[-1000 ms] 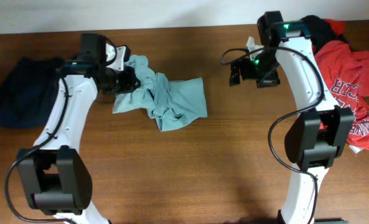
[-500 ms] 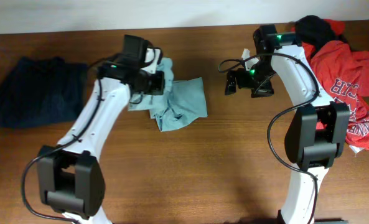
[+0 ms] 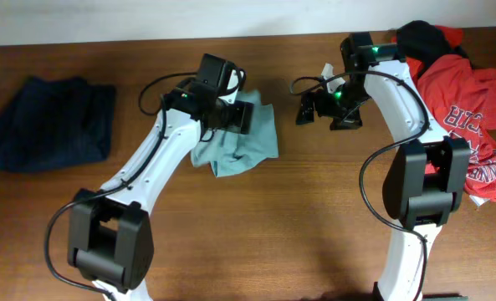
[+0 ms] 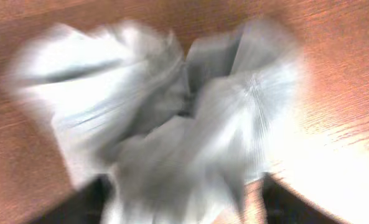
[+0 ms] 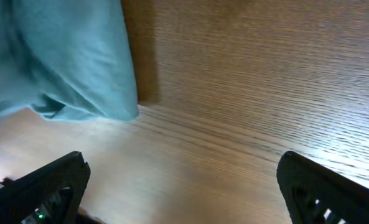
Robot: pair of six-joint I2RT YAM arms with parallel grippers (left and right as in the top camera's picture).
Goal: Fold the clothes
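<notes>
Since a second ago, the left arm has been swung rightward over the bench [image 3: 273, 234], and the pale grey-blue T-shirt [image 3: 260, 142] has been drawn with it into a tighter, crumpled heap. The left fingers [image 3: 241, 117] are now held directly above that heap. In the left wrist view they [image 4: 88, 199] are seen set wide apart, with the rumpled shirt [image 4: 172, 124] spread between and beyond their tips. That view is badly blurred, so it cannot be told whether the cloth is touched. The right fingers [image 3: 308, 107] are held spread to the full, nothing between them. Bare wood lies under them [image 5: 44, 186], and the shirt's edge [image 5: 60, 56] is seen just beyond the left-hand finger. A dark navy garment [image 3: 47, 121] is left well apart from the left fingers, on the side away from the right arm. Red T-shirts with white lettering [image 3: 469, 100] and a black piece [image 3: 419, 38] are heaped behind the right fingers, past the arm.
</notes>
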